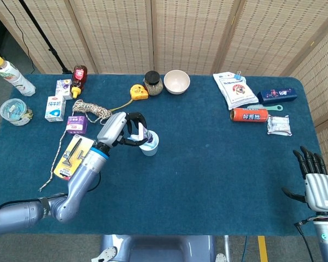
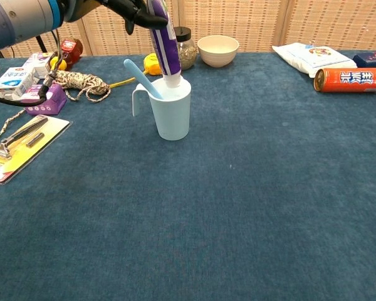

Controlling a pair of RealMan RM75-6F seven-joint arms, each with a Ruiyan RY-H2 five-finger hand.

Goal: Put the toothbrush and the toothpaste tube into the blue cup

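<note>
Toothbrush (image 2: 140,75) sits in the blue cup (image 2: 172,110); your left hand (image 1: 126,129) grips the toothpaste tube (image 2: 161,44), cap apparently just below it inside the rim. Next, release.

matt blue cloth table (image 2: 250,207), smooth plastic cup (image 2: 172,116)

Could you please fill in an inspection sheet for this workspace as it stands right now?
Surface: blue cloth table.
Job's things: toothbrush leans in the blue cup; toothpaste tube cap-down, tip inside the rim.
Clutter: rope, razor pack, jar, bowl, orange can, cartons, packets.
Hands: left hand grips the tube; right hand holds nothing, fingers apart.
Cables: black cable at the left.
Surroundings: woven screens behind.
</note>
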